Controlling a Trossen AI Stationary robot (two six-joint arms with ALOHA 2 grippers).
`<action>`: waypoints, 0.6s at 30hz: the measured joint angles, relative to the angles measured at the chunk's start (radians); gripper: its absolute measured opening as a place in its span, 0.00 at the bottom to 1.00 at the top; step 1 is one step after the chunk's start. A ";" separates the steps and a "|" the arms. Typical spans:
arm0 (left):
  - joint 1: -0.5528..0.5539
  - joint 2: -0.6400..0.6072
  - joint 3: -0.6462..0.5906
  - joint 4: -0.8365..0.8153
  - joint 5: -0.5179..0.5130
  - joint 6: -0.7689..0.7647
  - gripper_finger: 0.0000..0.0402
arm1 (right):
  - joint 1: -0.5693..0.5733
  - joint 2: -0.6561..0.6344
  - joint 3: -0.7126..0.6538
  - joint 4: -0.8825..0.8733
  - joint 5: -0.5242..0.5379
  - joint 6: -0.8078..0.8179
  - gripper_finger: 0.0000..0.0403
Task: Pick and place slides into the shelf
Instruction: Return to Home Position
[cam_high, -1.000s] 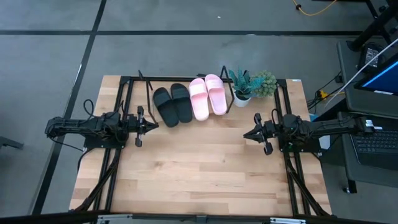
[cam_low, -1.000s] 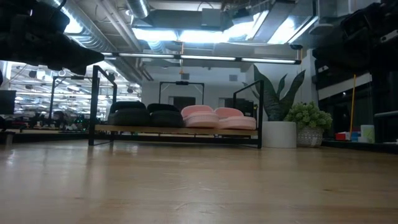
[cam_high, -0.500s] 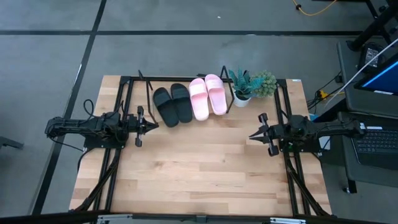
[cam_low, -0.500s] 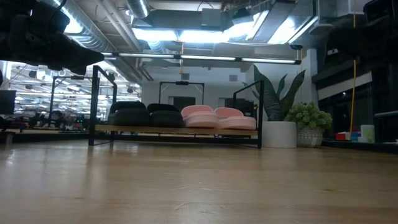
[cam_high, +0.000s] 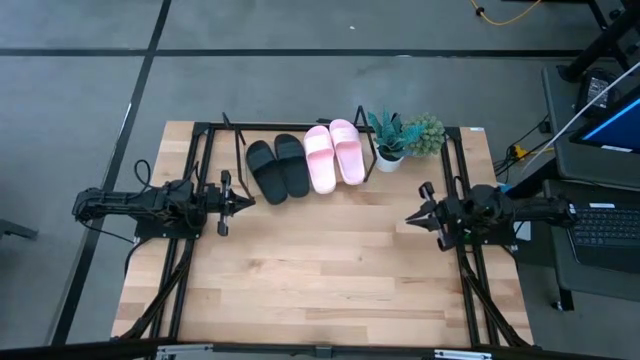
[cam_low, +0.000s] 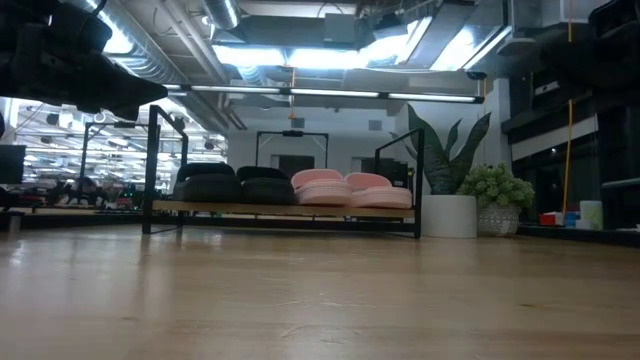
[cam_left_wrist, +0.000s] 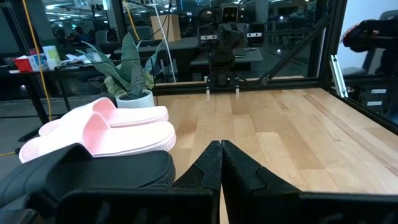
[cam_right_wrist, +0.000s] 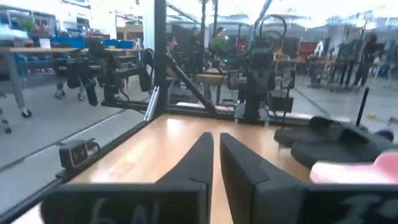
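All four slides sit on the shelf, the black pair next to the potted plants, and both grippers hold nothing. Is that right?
No. The high view shows the pink slides beside the potted plants, the black slides on their far side. All four sit on the shelf, and the left gripper and right gripper hold nothing.

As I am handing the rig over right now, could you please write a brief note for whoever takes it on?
Grippers: the left hand is shut and empty, at the left side of the table, close to the black slides. The right hand is shut and empty, at the right side.
Things: both black slides and both pink slides lie side by side on the shelf.
Done: all four placed.
Left: probably only parking the arms.
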 joint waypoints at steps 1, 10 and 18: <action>0.000 0.000 0.000 0.000 0.000 0.000 0.00 | 0.000 0.000 0.000 -0.006 0.000 0.025 0.08; 0.000 0.000 0.000 0.000 0.000 0.000 0.00 | 0.000 0.002 0.000 -0.022 0.000 0.068 0.08; 0.000 0.000 0.000 0.000 0.000 0.000 0.00 | 0.000 0.003 0.000 -0.021 0.002 0.066 0.08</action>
